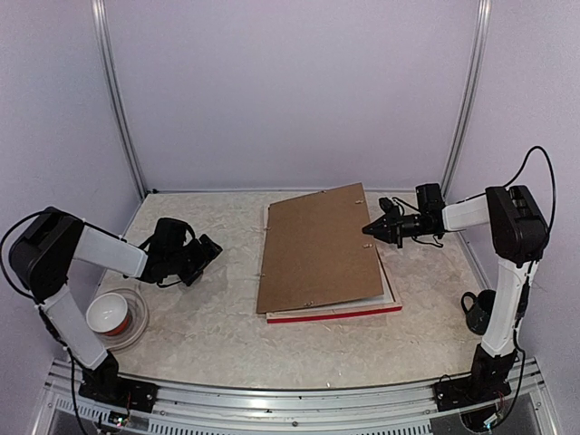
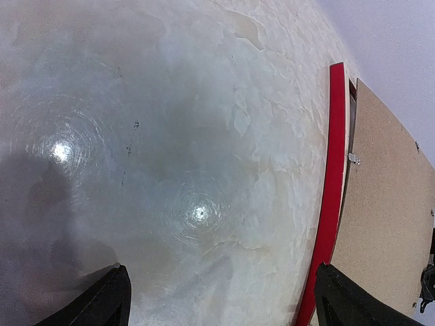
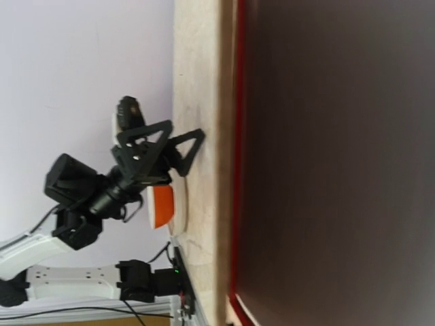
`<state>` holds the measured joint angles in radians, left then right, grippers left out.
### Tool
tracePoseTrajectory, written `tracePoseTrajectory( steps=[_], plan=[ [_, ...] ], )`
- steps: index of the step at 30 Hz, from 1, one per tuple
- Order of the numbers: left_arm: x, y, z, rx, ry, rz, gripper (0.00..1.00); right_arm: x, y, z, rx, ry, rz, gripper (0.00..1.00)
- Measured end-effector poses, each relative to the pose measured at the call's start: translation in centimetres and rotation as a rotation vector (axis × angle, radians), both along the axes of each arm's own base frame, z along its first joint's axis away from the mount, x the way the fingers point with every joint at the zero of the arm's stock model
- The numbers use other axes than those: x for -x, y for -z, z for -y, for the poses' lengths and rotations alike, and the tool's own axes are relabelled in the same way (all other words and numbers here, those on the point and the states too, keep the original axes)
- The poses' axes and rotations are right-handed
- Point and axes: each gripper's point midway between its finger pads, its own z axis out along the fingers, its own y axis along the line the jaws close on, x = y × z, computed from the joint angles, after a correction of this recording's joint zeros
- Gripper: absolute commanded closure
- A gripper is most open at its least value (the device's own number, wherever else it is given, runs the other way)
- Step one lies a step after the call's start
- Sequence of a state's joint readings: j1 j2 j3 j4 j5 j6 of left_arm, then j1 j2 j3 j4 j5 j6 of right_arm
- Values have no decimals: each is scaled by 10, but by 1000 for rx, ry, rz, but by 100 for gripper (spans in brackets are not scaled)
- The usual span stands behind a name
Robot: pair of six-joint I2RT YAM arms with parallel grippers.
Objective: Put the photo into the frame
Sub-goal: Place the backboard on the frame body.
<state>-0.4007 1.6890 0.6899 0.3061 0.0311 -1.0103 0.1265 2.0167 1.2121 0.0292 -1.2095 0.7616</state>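
At the centre of the bench (image 1: 199,340), the frame (image 1: 335,314) lies flat with its red edge showing at 6 o'clock, and a brown backing board (image 1: 317,249) is tilted over it, its right side raised. At 9 o'clock from the frame, the left claw (image 1: 210,248) hovers released, jaws wide and empty, well apart from it. At 3 o'clock, the right claw (image 1: 370,229) is clenched, tips at the board's edge, holding it up.

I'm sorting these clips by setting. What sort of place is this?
Probably a lab test booth rather than a home. Plain white walls with metal corner posts close in a pale tabletop, and a left arm and right arm are bolted to a rail at its near edge.
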Motion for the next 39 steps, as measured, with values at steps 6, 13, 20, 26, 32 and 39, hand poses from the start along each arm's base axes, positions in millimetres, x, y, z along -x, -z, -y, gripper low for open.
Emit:
tracePoseTrajectory(
  steps=[6,13,20,26,32,39],
  plan=[
    [0,0,1,2,2,-1,7,-8,-17,-2,-67,13,23,100],
    [0,0,1,2,2,-1,7,-10,-31,3,-101,11,45,100],
    [0,0,1,4,4,1,7,-20,-32,19,-36,16,87,100],
    [-1,0,2,8,8,5,7,-35,-22,34,-6,17,116,100],
    [-1,0,3,11,10,6,7,-29,1,35,10,1,42,100],
    [-3,0,5,18,15,12,7,-28,16,35,43,-17,6,100]
  ],
)
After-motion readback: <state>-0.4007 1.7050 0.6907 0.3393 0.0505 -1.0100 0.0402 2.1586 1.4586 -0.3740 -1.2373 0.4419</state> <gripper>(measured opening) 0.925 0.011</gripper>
